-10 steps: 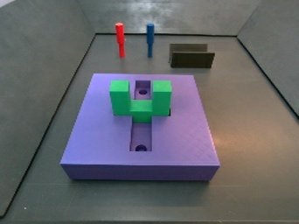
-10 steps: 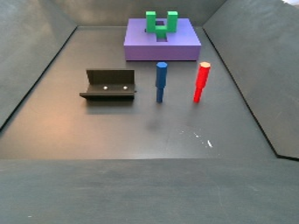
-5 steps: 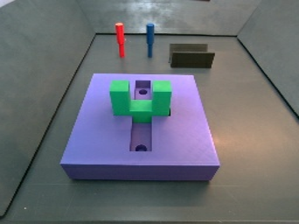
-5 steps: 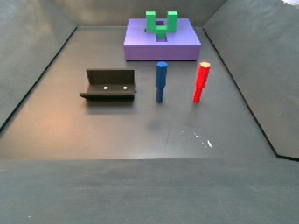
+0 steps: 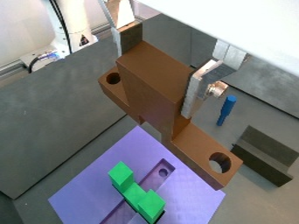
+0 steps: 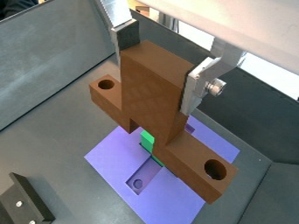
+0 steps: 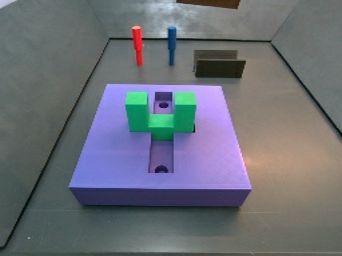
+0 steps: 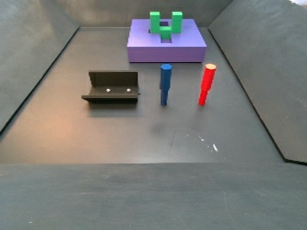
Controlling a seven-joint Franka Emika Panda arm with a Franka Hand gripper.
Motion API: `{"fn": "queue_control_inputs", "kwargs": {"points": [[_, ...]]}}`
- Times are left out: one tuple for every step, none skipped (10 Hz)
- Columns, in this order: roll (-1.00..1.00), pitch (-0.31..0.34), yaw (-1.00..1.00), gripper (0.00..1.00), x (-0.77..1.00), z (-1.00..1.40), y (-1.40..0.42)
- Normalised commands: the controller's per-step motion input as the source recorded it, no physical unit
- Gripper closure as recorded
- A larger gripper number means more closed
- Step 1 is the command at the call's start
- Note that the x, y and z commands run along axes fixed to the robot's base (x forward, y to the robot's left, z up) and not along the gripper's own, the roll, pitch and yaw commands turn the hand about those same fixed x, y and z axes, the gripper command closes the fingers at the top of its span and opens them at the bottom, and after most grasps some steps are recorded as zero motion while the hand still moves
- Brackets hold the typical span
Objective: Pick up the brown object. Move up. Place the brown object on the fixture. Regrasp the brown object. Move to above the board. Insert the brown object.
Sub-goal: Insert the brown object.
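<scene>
In both wrist views my gripper (image 5: 162, 66) (image 6: 160, 63) is shut on the brown object (image 5: 193, 144) (image 6: 193, 157), a reddish-brown bar with a raised middle block and a round hole at each end. The silver fingers (image 5: 201, 86) (image 6: 198, 83) clamp the block's two sides. The bar hangs high above the purple board (image 5: 187, 197) (image 6: 117, 157) and its green U-shaped block (image 5: 135, 188) (image 6: 149, 138). In a side view only a brown edge (image 7: 207, 3) shows at the top border. The board (image 7: 120, 150) (image 8: 180, 49) lies flat, its slot uncovered. The fixture (image 7: 219, 65) (image 8: 111, 88) stands empty.
A red peg (image 7: 138, 44) (image 8: 206, 84) and a blue peg (image 7: 171, 44) (image 8: 166, 84) stand upright beside the fixture. Grey walls ring the dark floor. The blue peg (image 5: 225, 107) and the fixture (image 5: 263, 153) (image 6: 30, 206) also show below the held bar.
A brown edge of the held bar has come into a side view at its top border. The board, fixture and pegs have not moved.
</scene>
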Motion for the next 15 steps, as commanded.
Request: {"fn": "queue_control_inputs", "kwargs": {"points": [[-0.01,0.0,0.0,1.0,0.0,0.0,0.0],[-0.05,0.0,-0.03,1.0,0.0,-0.04,0.0],[-0.13,0.0,-0.12,1.0,0.0,-0.07,0.0],[-0.17,-0.007,-0.33,1.0,0.0,-0.11,0.08],[-0.2,0.0,-0.37,1.0,0.0,-0.15,0.22],[-0.2,0.02,-0.37,1.0,0.01,-0.21,0.08],[-0.2,0.019,-0.38,1.0,0.0,-0.19,0.0],[-0.23,0.047,-0.45,1.0,0.0,-0.17,0.0],[-0.32,0.083,-0.54,1.0,0.0,-0.13,-0.01],[-0.45,0.021,-0.58,1.0,-0.03,-0.09,-0.01],[-0.49,0.0,-0.51,1.0,0.0,-0.1,0.0],[-0.41,0.0,-0.54,1.0,0.03,-0.14,0.0],[-0.37,0.044,-0.61,1.0,0.15,-0.18,0.0],[-0.43,0.0,-0.63,1.0,0.0,0.0,0.0],[-0.45,-0.057,-0.63,1.0,0.0,0.03,-0.08]]}}
